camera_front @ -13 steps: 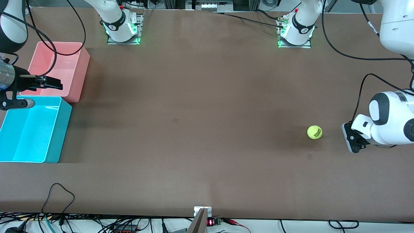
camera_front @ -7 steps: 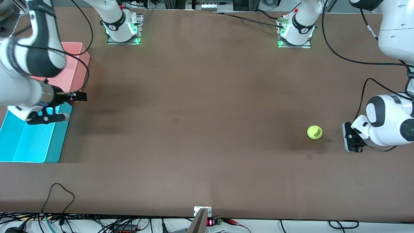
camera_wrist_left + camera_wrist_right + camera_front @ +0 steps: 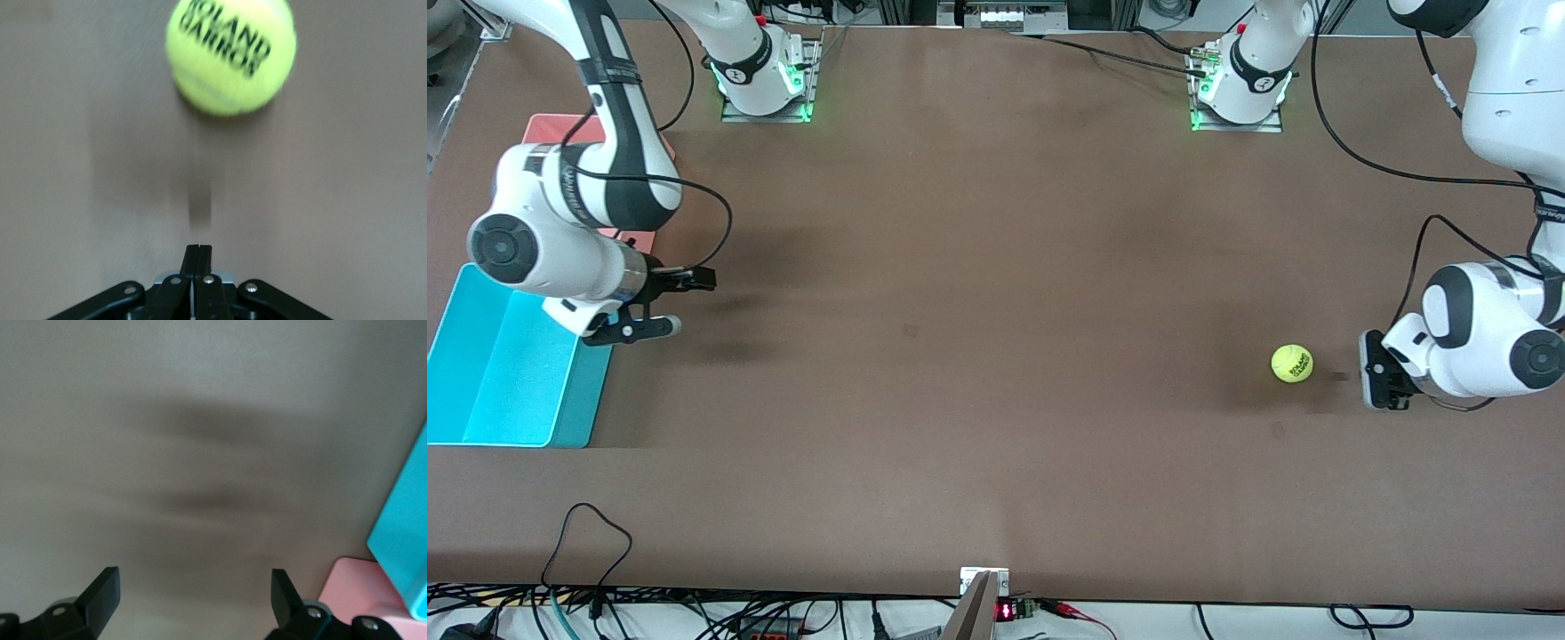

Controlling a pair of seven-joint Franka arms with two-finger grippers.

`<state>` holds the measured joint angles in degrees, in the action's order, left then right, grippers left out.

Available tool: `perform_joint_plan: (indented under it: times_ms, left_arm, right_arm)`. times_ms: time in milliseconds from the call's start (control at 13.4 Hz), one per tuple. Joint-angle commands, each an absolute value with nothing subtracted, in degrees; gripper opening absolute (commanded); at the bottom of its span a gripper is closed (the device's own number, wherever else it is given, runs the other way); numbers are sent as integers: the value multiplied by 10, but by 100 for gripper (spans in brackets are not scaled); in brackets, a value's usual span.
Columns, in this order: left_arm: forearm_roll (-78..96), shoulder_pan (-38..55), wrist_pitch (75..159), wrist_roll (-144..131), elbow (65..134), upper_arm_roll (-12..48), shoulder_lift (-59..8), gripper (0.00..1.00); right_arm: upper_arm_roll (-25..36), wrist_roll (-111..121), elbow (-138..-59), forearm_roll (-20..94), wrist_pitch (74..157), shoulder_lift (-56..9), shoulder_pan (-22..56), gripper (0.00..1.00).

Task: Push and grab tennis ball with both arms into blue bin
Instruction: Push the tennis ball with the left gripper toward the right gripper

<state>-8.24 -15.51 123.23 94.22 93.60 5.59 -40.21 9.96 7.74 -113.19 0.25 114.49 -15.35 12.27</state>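
With the ball lying on the surface well apart from the bin, strike squarely with the left hand, fingers pinched together just beside it, sending it toward the wide-spread right hand beside the bin.

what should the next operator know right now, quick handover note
Left gripper: shut, low over the table beside the tennis ball, not touching it.
Right gripper: open, empty, over the table beside the blue bin.
Ball: on the table toward the left arm's end. Bin: toward the right arm's end, empty as far as visible, beside the pink bin.
Done: nothing visible. Left: push the ball across, grab it, drop it in the blue bin.
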Motion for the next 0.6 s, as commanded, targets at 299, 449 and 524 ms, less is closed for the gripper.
perform_joint_plan:
  times_ms: [299,449,524]
  left_arm:
    - [-88,-48,1209,692,925,196,-382,0]
    - [-91,-61,1140,708,890,192,-371,0]
    - [-91,-83,1123,725,870,192,-367,0]
  right_arm:
    - [102,76,-1143,11,1187,-188,139,100]
    - [102,76,-1141,10,1187,-189,141,100]
    - [102,76,-1140,10,1186,-190,141,100]
